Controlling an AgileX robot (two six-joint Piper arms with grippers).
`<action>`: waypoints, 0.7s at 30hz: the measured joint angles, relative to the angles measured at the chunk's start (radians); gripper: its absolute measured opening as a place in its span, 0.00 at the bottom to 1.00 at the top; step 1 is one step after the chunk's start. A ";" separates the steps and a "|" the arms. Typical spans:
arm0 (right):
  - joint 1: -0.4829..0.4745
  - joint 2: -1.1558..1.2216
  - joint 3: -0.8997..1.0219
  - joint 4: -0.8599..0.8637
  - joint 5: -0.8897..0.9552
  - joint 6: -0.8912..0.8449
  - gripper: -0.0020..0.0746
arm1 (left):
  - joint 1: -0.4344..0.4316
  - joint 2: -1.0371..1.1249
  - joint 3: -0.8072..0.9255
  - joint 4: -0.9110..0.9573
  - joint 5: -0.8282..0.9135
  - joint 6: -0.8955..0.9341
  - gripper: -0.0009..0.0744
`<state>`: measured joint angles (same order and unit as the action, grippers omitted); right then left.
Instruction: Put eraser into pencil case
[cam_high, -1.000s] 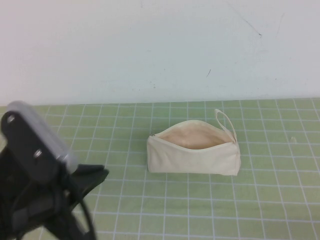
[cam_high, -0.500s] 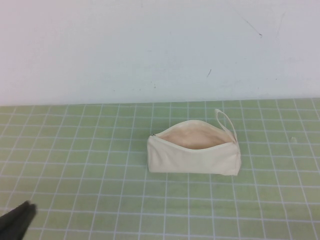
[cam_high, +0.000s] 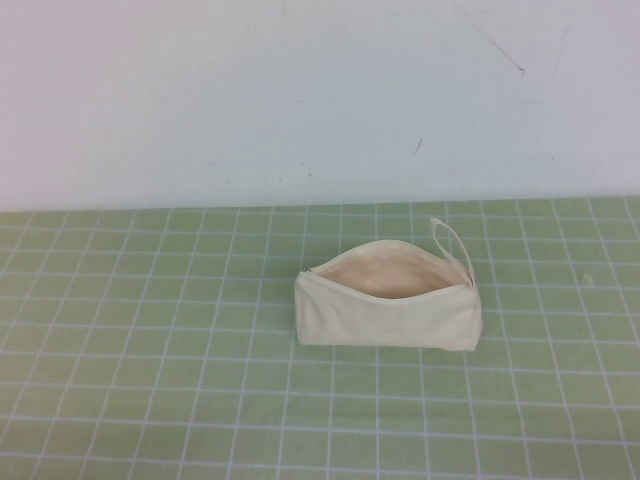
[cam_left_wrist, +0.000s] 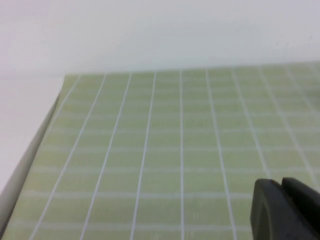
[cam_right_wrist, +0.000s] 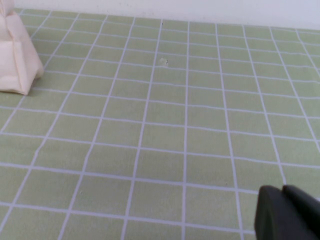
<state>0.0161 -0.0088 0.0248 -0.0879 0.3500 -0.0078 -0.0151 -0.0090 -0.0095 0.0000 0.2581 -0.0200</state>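
Nearest the robot, the green grid mat (cam_high: 200, 420) lies bare across the whole front of the high view, with open squares on every side of the 1 pencil case (cam_high: 388, 310). Neither arm reaches into the high view. The left gripper (cam_left_wrist: 287, 210) shows only in its own wrist view as a dark tip low over bare mat, with a thin seam between its 2 fingers; whether it is closed I cannot tell, and nothing is seen in it. That same view shows the mat's edge (cam_left_wrist: 35, 150) running beside the white tabletop. The right gripper (cam_right_wrist: 289, 212) shows the same way, a dark tip over bare mat, its opening not readable, with nothing seen in its hold; the pencil case's end (cam_right_wrist: 17, 60) sits well apart from it. Further back, the case rests on the mat right of centre, unzipped, mouth gaping to show beige lining, 1 loop strap (cam_high: 450, 245) rising at its right end. The eraser cannot be seen in any view. Behind runs the white wall (cam_high: 300, 100).
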 joint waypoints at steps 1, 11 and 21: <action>0.000 0.000 0.000 0.000 0.000 0.000 0.02 | 0.012 0.000 0.010 0.000 0.012 -0.001 0.01; 0.000 0.000 0.000 0.000 0.000 0.000 0.02 | 0.035 0.000 0.034 0.000 0.061 -0.006 0.01; 0.000 0.000 0.000 0.000 0.000 0.000 0.02 | 0.035 0.000 0.034 0.000 0.060 -0.006 0.01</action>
<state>0.0161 -0.0088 0.0248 -0.0879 0.3500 -0.0078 0.0200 -0.0090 0.0242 0.0000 0.3186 -0.0260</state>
